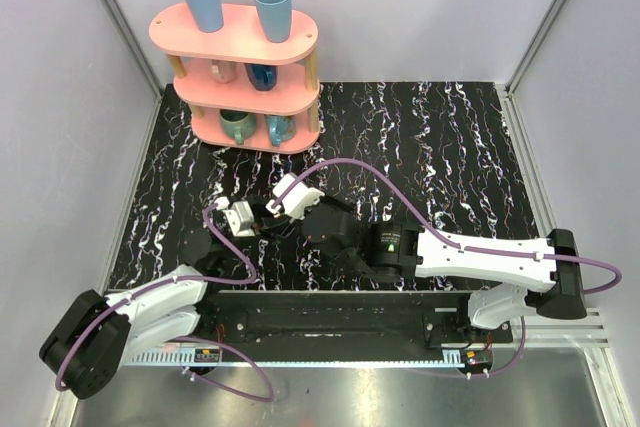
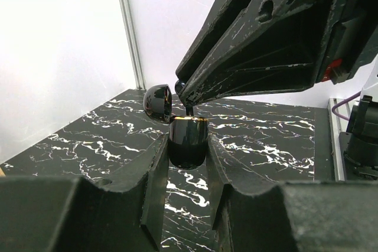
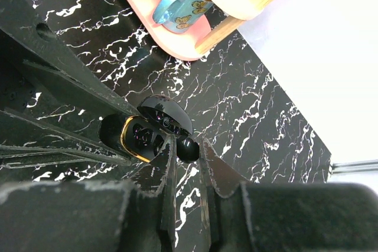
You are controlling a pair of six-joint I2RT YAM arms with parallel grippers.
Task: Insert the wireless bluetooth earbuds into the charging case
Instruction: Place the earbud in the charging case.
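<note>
- Black open case (image 2: pixel 188 141) pinched in left claw (image 2: pixel 188 153), 8 o'clock of counter (image 1: pixel 450 147) centre.
- Right claw (image 3: pixel 186 142) pinches dark bud (image 3: pixel 188 150) at case mouth.
- Step: seating bud. Next, probably: align with socket, press in, release.

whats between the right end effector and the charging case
Only a small dark earbud, pinched in the right end effector at the open charging case; the right wrist view shows it.

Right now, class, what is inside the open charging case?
The charging case, lid up, shows a dark interior inside its gold rim. The right gripper, shut on a black bud, covers part of it; anything seated there is hidden.
</note>
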